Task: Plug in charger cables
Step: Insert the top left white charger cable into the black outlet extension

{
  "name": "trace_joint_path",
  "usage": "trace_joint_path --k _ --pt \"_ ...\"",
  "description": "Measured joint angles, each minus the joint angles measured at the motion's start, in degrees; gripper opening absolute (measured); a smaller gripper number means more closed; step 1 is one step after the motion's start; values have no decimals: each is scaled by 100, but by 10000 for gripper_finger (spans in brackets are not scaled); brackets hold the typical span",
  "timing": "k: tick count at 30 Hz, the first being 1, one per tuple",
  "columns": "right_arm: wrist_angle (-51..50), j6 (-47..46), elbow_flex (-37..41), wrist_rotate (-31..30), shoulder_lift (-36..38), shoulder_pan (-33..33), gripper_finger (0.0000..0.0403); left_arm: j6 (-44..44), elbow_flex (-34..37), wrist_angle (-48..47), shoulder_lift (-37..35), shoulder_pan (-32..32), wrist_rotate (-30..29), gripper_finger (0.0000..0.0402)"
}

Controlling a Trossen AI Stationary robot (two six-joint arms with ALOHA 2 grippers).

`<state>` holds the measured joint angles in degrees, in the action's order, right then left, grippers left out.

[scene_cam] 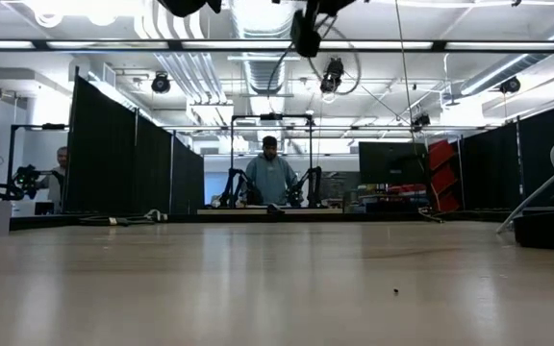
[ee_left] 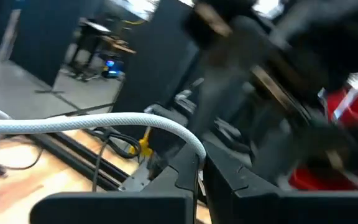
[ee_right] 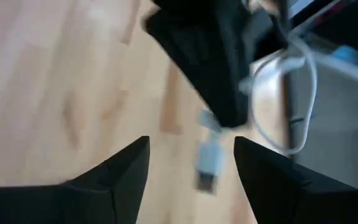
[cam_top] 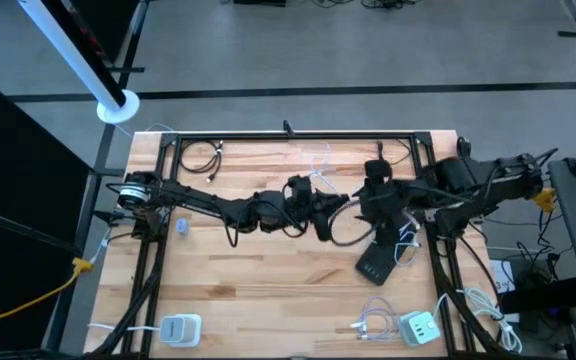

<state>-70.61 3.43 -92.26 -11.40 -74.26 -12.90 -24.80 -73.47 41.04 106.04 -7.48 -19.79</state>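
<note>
Just beyond the spread fingertips of the right gripper (ee_right: 191, 163), a white charger cable (ee_right: 211, 157) hangs free with its plug end down, touching neither finger, right of centre in the high view. Its cord runs up to the black fingers of the left gripper above the wooden table (cam_top: 268, 290). At centre, the left gripper (ee_left: 199, 171) pinches a white braided cable (ee_left: 104, 121).

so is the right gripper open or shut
Open. In the right wrist view the right gripper has its two fingers apart, with a white plug loose between them.
</note>
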Motion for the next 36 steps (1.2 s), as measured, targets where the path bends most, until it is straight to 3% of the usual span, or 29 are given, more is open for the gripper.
trace_joint_path --k 9,22,30,36 --pt "-159 -520 -80 1909 -68 757 207 826 0 -62 0 -229 101 1" --pt "-148 -548 -69 4530 -851 1447 199 934 0 -314 -2 -517 31 1" --pt "-111 -243 -69 5035 -1179 1509 198 934 0 -509 -2 -639 -220 1" --pt "-74 -80 -66 5526 -1276 1582 173 934 0 -552 -7 -717 -217 1"
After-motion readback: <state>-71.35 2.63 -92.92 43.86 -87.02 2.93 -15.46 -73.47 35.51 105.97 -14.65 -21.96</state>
